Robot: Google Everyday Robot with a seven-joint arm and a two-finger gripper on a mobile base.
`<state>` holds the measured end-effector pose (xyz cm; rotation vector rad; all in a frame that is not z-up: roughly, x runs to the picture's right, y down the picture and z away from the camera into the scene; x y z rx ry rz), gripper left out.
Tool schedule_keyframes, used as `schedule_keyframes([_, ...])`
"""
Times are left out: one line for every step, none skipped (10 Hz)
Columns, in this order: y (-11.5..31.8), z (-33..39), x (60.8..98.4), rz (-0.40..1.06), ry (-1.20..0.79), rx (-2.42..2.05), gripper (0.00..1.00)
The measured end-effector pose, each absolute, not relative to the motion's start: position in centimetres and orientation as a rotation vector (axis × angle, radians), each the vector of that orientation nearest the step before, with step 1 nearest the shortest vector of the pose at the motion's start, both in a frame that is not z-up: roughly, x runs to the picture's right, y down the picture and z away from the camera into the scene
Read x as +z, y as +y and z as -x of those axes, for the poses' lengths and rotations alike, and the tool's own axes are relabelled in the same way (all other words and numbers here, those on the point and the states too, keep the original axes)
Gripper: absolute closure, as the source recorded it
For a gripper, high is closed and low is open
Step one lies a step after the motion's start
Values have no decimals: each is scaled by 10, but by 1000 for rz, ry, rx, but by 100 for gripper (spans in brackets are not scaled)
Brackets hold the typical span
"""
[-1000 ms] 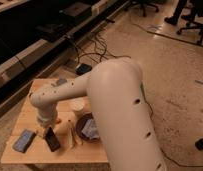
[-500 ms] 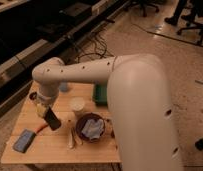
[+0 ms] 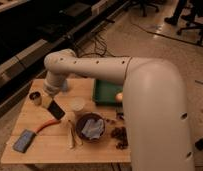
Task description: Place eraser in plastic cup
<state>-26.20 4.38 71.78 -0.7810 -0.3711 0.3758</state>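
Above the tabletop's [image 3: 50, 149] left half, the white arm [image 3: 145, 100] bends down past the green tray [image 3: 106, 92]. Its end effector [image 3: 49, 103] is closed on the upper end of the eraser [image 3: 57, 111], which hangs tilted between the white cup [image 3: 76, 106] and the metal cup [image 3: 35, 97]. The plastic cup [image 3: 65, 86] stands just behind the wrist (partly hidden).

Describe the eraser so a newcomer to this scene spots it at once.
Start at the wooden table and go to its left half, between the dark metal cup and the white cup. There the gripper holds the eraser: a flat black bar, tilted, unlike the blue-grey block lying near the front-left corner.
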Motion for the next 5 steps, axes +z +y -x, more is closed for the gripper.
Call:
schedule_keyframes([44, 262, 718, 781, -372, 375, 100])
schedule_keyframes([44, 263, 718, 781, -372, 375, 100])
schedule_keyframes([45, 264, 717, 782, -373, 372, 100])
schedule_keyframes([45, 264, 718, 784, -372, 373, 100])
schedule_keyframes([45, 264, 718, 784, -373, 372, 100])
